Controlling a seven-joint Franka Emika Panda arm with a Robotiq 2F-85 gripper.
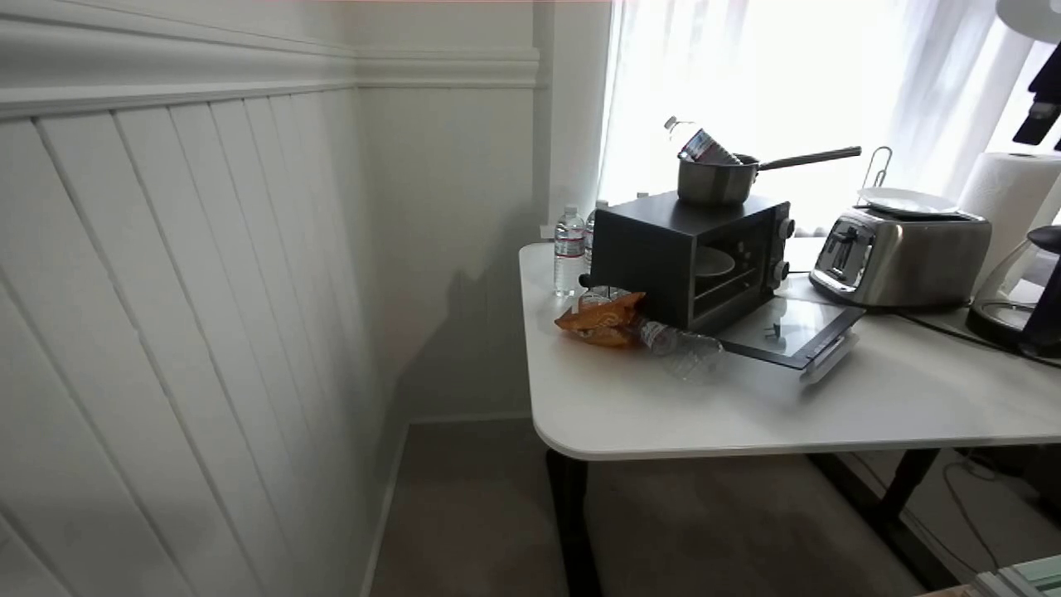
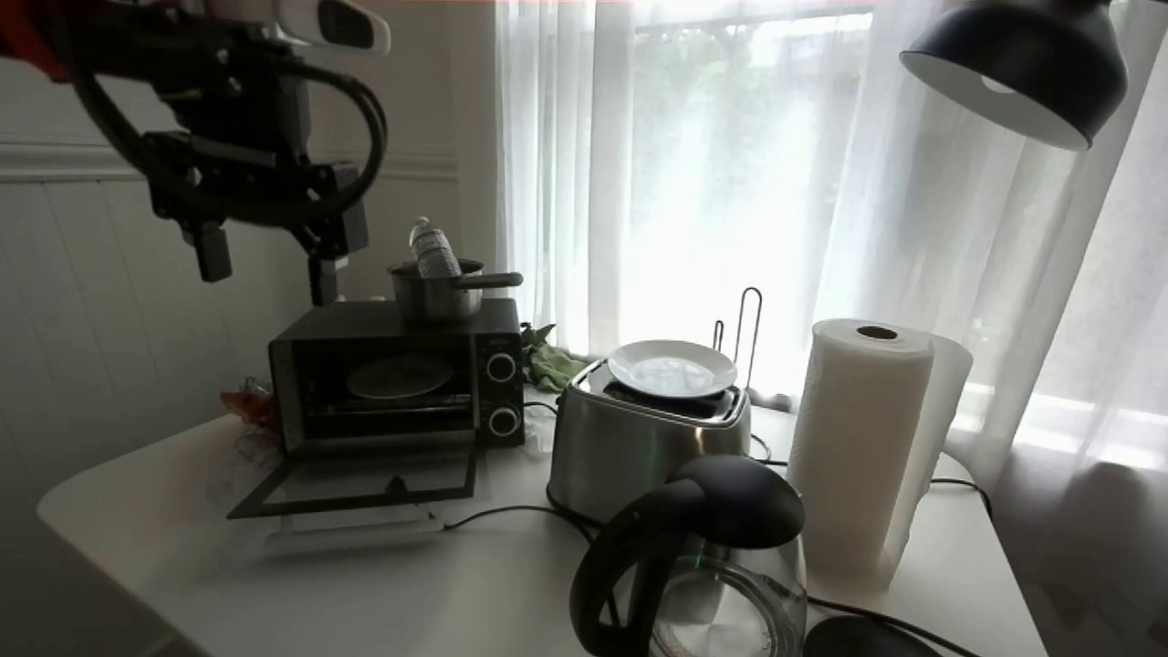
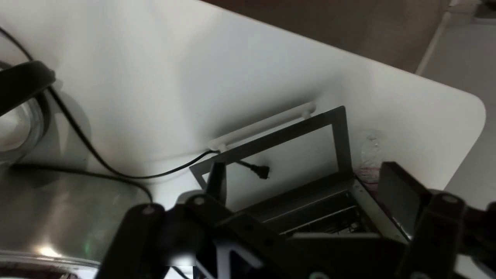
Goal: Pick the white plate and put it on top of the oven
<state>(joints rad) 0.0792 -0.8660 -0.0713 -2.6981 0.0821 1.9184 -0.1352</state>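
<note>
Nearest the wrist camera, my black two-finger gripper (image 3: 304, 178) stands with its jaws spread wide; it has hold of nothing. Between the fingers I see the black-framed rectangular glass door (image 3: 298, 155), lowered at the front of the black boxy toaster oven (image 1: 642, 257). Position 1: a thin round white plate (image 2: 399, 376) lies inside the oven, behind the lowered door. Position 2: a flat round white plate (image 2: 671, 368) rests on top of the shiny silver metal toaster (image 2: 630, 465), which stands beside the oven, apart from it. I cannot tell which of the two plates the task means.

In both exterior views I note a long-handled grey metal saucepan (image 1: 714, 186) on top of the oven; a clear plastic labelled water bottle (image 1: 704, 148) leans in it, cap upward. At the oven's side, a crumpled orange packet (image 1: 603, 322) and a horizontal clear plastic bottle (image 1: 680, 348) lie on the white round-cornered table (image 1: 630, 414). An upright labelled clear bottle (image 1: 569, 253) stands near the oven. Both exterior views also show a black-handled clear glass kettle (image 2: 730, 525) and an upright white paper towel roll (image 2: 862, 447) near the toaster.
</note>
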